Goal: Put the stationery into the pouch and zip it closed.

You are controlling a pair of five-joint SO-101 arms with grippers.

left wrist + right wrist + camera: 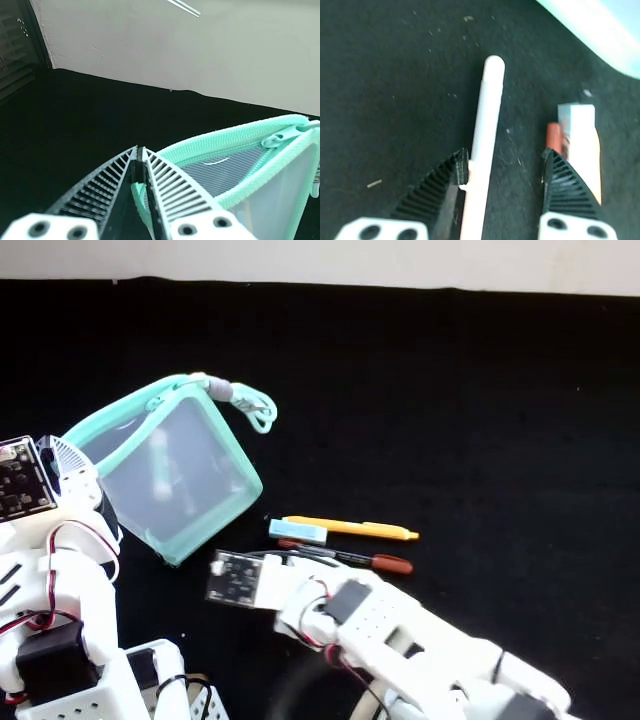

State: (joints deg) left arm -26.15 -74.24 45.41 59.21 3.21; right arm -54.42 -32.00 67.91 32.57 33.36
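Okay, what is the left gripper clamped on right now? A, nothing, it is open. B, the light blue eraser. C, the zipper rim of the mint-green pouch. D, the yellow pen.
C: in the left wrist view the left gripper has its fingers shut together, with the mint zipper rim of the pouch pinched between them.

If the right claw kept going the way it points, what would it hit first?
Probably the white pen, lying lengthwise between the right gripper's open fingers, beside one of them. Past it, bare black table; height above it is hard to judge.
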